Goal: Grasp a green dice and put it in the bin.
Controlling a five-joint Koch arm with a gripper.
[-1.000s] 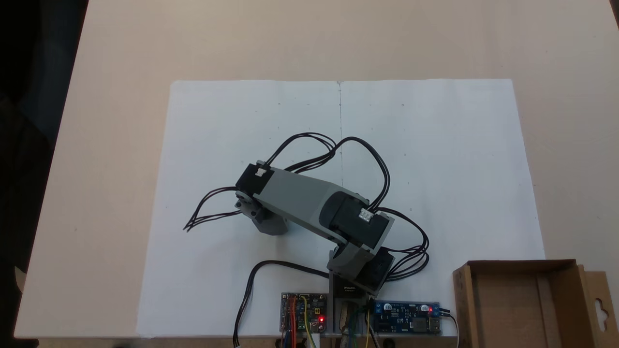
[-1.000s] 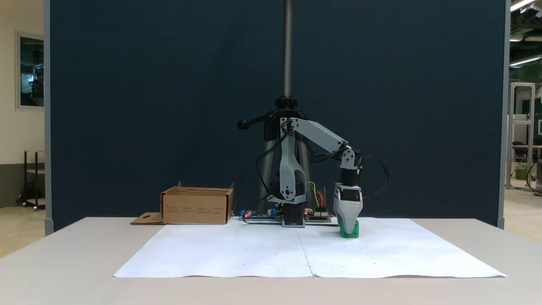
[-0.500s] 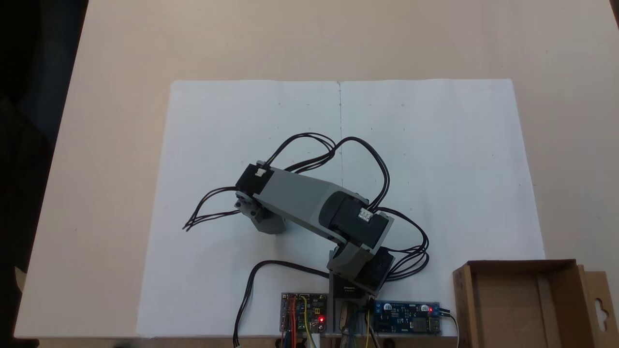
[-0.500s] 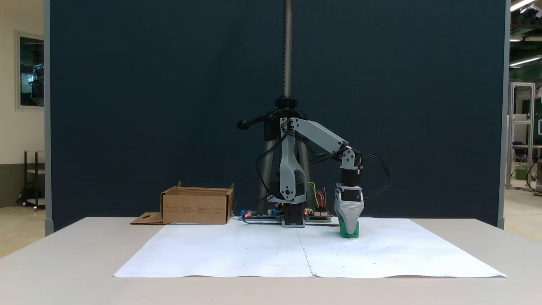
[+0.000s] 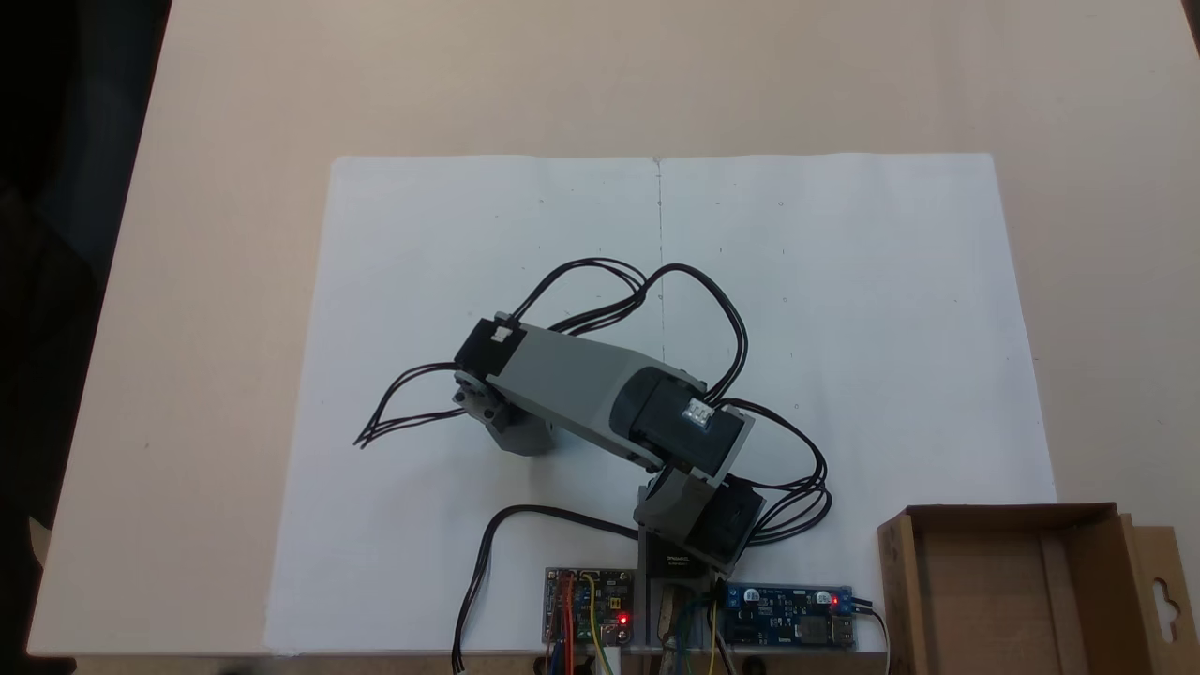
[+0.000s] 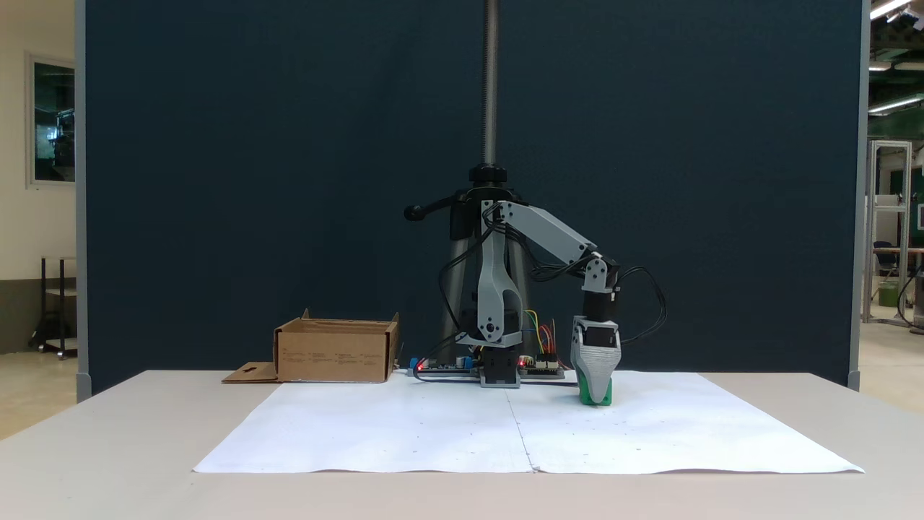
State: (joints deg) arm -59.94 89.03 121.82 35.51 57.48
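Observation:
The green dice [image 6: 596, 399] sits on the white paper, right of the arm's base in a fixed view. My gripper [image 6: 595, 388] points straight down over it, with the broad grey jaw in front, so green shows only at the sides and below the tip. The jaws stand one behind the other, which hides their gap. From above, the gripper body [image 5: 518, 433] sits under the wrist and hides the dice. The brown cardboard bin [image 5: 896, 591] stands at the lower right there, and left of the base [image 6: 336, 354] from the front.
White paper [image 5: 844, 309] covers the middle of the table. Two circuit boards [image 5: 589, 605] [image 5: 789, 614] and the arm's base [image 5: 670, 567] line the near edge. Black cables [image 5: 403, 408] loop out from the arm. A tripod pole [image 6: 491, 87] stands behind the base.
The gripper has sunk a little lower over the dice, so less green shows beside the jaw. The elbow has shifted slightly. The dice and bin have stayed put.

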